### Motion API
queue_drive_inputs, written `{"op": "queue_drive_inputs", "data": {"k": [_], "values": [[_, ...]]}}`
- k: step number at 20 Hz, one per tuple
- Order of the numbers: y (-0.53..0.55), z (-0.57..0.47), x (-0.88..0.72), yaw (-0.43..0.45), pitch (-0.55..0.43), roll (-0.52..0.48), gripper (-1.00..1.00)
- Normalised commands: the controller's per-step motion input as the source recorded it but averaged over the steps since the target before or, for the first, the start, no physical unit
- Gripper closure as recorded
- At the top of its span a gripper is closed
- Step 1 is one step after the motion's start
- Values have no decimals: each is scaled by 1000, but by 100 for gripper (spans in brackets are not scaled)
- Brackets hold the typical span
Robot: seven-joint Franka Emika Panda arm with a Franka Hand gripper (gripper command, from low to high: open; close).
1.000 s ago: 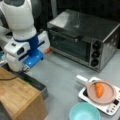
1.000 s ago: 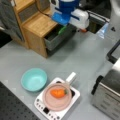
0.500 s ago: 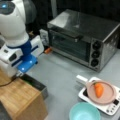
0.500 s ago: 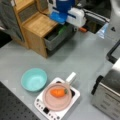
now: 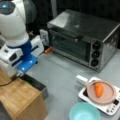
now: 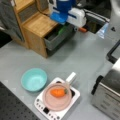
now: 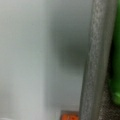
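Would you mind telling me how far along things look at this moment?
Done: the drawer of the wooden cabinet stands open, with a green object inside; a carrot lies in the pan on the small stove. In hand: the arm's gripper end hangs over the drawer; its fingers are hidden. Untouched: the teal bowl and toaster oven.

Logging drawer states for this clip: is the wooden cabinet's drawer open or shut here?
Open. The drawer sticks out from the wooden cabinet, with something green visible inside, below the gripper.
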Motion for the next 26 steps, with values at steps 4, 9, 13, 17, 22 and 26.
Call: {"op": "queue_drive_inputs", "data": {"k": [4,9,13,17,22,26], "values": [[172,-335,-200,42,-160,-26,-100],[130,-240,-145,26,-176,-15,-100],[91,-156,-98,23,-178,14,-100],[134,-139,-112,11,-147,43,-100],[209,-138,-123,-20,-123,54,-100],[330,-89,-85,-68,-105,52,-100]]}}
